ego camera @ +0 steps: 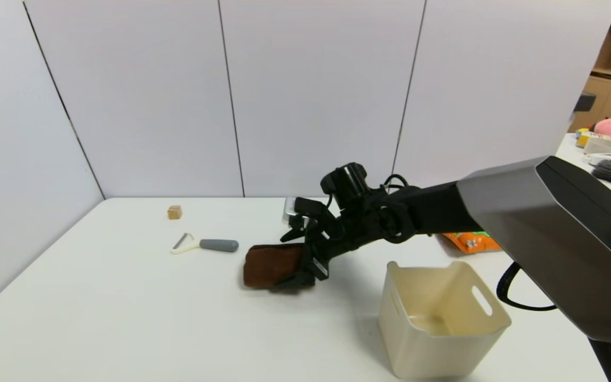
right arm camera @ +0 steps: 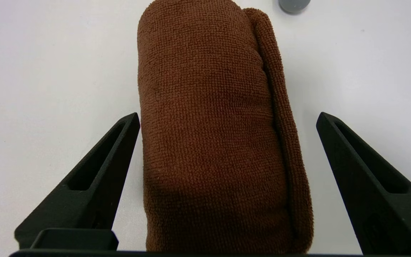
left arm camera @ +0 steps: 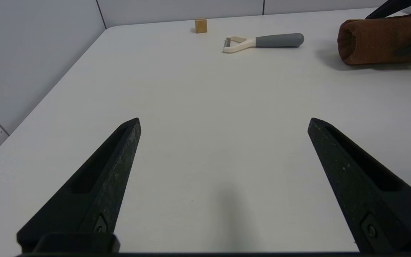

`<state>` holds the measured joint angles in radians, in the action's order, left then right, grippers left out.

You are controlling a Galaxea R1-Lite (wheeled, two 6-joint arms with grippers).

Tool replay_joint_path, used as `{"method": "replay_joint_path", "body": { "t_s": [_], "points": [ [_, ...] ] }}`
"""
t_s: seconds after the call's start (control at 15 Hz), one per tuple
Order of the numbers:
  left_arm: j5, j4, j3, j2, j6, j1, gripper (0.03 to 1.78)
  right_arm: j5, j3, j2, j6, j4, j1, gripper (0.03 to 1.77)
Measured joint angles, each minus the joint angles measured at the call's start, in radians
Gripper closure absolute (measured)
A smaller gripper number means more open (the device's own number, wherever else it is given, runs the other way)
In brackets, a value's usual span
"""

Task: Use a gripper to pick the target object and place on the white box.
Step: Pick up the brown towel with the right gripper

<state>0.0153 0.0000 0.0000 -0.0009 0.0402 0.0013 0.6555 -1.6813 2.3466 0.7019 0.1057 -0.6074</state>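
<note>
Right gripper (right arm camera: 227,117) fingers apart, straddling brown towel (right arm camera: 212,125) left of white box (ego camera: 441,318); plush fold may slip when squeezed. Left gripper (left arm camera: 223,123) idle, fingers apart.

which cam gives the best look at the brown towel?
Right wrist view: the brown towel fills the frame between the open right claw, with fold and terry texture plain. Head view shows it small, partly behind the claw. Left wrist view catches only its rolled end at the edge.
</note>
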Motion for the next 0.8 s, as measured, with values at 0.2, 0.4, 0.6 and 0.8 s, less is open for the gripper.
{"method": "replay_joint_path", "body": {
  "t_s": [0.2, 0.4, 0.6, 0.8],
  "points": [
    [0.000, 0.000, 0.000, 0.000, 0.000, 0.000, 0.12, 0.000, -0.001, 0.014, 0.026, 0.003, -0.001, 0.09],
    [0.000, 0.000, 0.000, 0.000, -0.001, 0.000, 0.12, -0.002, -0.001, 0.019, 0.034, 0.003, -0.001, 0.47],
    [0.000, 0.000, 0.000, 0.000, 0.000, 0.000, 0.12, -0.002, -0.001, 0.019, 0.042, 0.002, -0.004, 0.86],
    [0.000, 0.000, 0.000, 0.000, 0.000, 0.000, 0.12, -0.001, -0.001, 0.016, 0.043, 0.002, -0.004, 1.14]
  ]
}}
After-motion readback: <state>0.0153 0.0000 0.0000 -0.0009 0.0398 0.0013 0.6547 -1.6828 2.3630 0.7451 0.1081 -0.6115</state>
